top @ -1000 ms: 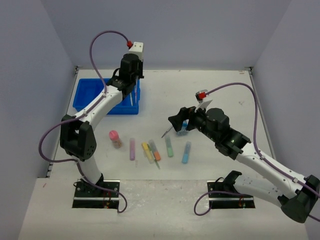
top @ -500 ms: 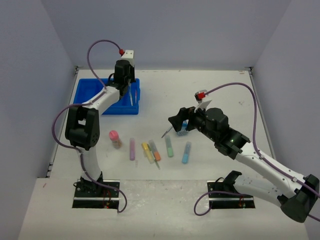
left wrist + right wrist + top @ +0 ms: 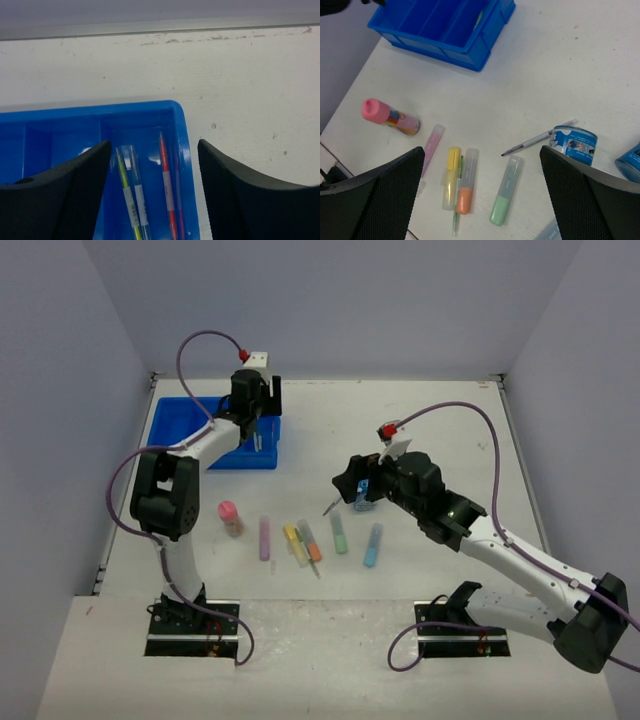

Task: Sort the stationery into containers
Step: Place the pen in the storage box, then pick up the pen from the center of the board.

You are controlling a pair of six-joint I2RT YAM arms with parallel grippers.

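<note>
Counting five marker sticks (image 3: pixel 339 534), two tubs (image 3: pixel 572 144), one bottle (image 3: pixel 390 116) and one loose pen (image 3: pixel 535 140) on the bench (image 3: pixel 420 420).
Left gripper (image 3: pixel 154 145) gapes empty over the far-left tray (image 3: pixel 60 135), sorted pens (image 3: pixel 167 190) inside; right gripper (image 3: pixel 481 152) gapes empty above the markers.

Left gripper (image 3: pixel 153 145) lower over blue tray's (image 3: pixel 172 428) far end, right gripper (image 3: pixel 348 480) slightly leftward

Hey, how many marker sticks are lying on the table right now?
5, in a row near the arm bases: purple, yellow, orange, green, blue. None shows in the tray, though the left arm hides part of it.
</note>
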